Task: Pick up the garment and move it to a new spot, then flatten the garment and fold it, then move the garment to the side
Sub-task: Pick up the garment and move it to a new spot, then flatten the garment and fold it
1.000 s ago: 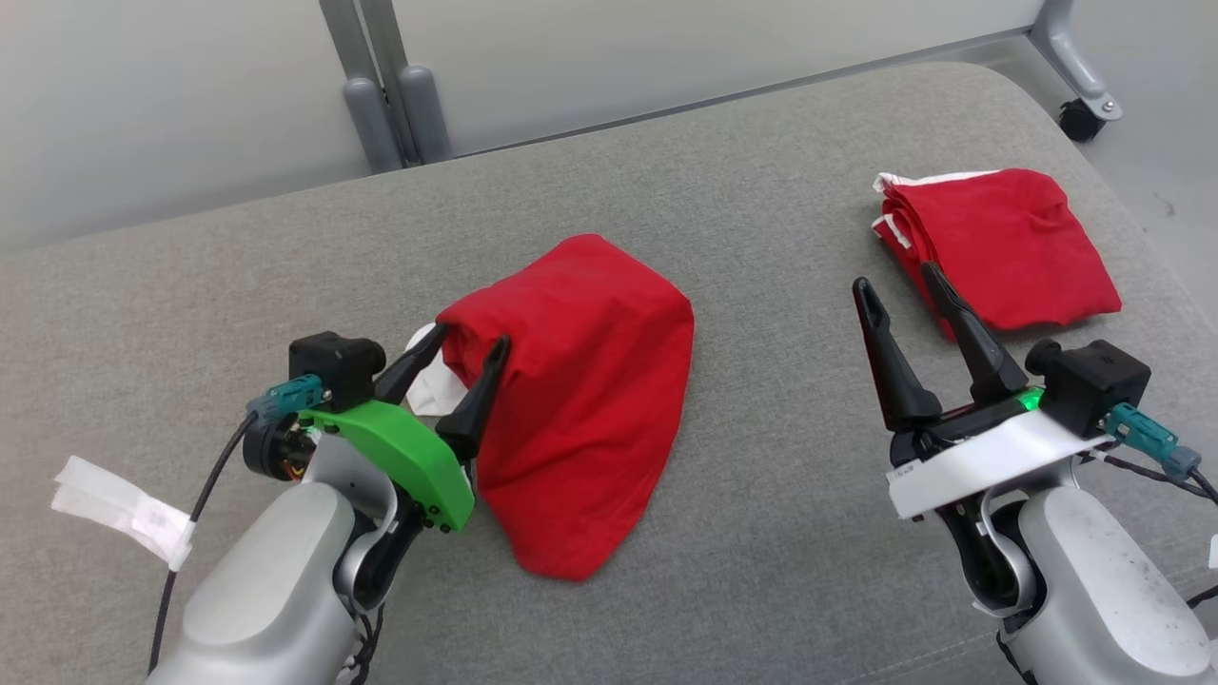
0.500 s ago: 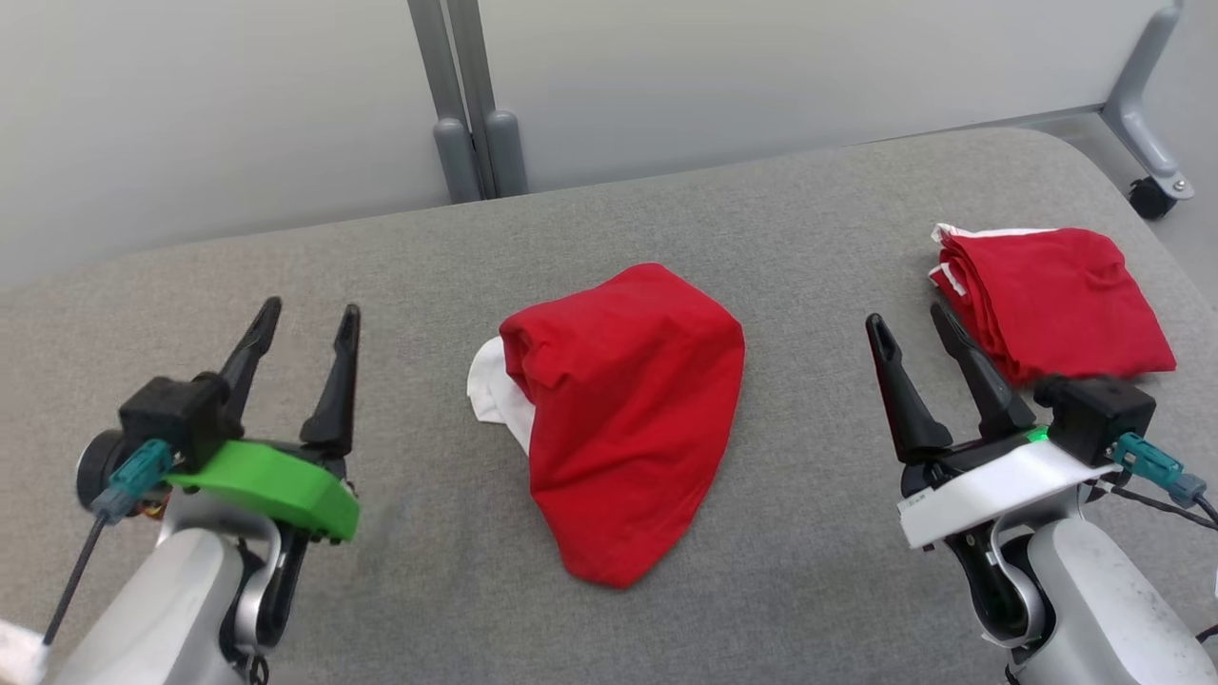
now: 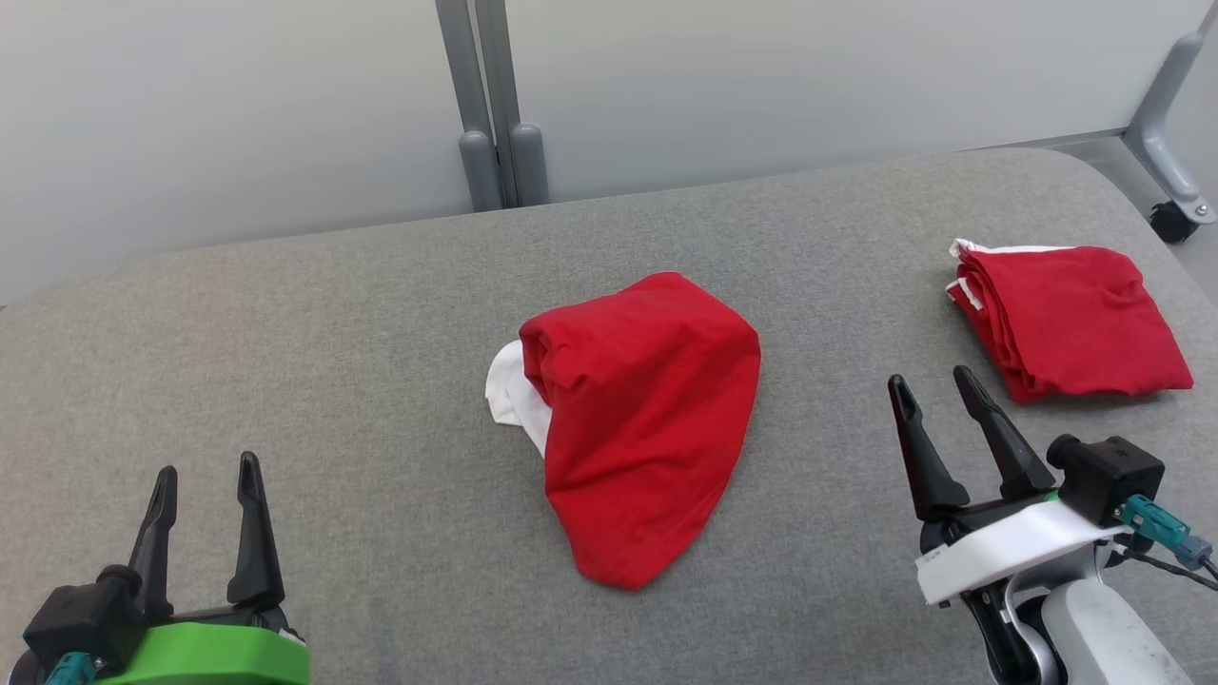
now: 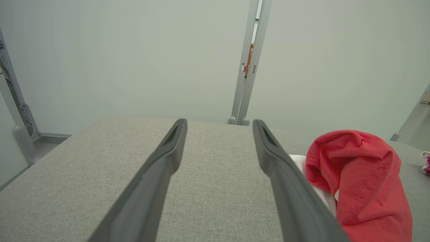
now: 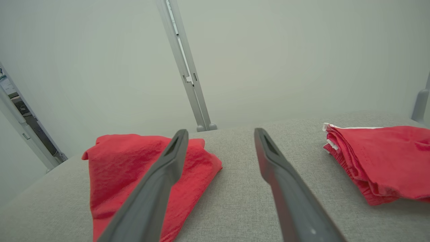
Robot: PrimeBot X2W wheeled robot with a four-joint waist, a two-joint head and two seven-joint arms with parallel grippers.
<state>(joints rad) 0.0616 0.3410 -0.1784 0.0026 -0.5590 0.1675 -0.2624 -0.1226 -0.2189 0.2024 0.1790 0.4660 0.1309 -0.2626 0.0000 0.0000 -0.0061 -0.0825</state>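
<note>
Grey fabric tabletop (image 3: 285, 333) carried a bunched-up red cloth garment with white lining (image 3: 647, 428) at centre; left gripper (image 3: 207, 466) and right gripper (image 3: 930, 377) flanked it, jaws wide and empty. Flattening, folding and moving aside apparently remained.

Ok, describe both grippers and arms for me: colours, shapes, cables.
The left gripper has two long, dark, tapering fingers on a bright green mount, with a black camera block and a teal plug. The right gripper has the same fingers on a white mount, a black block, a teal connector with a dark cable, and a silver-grey forearm.
</note>
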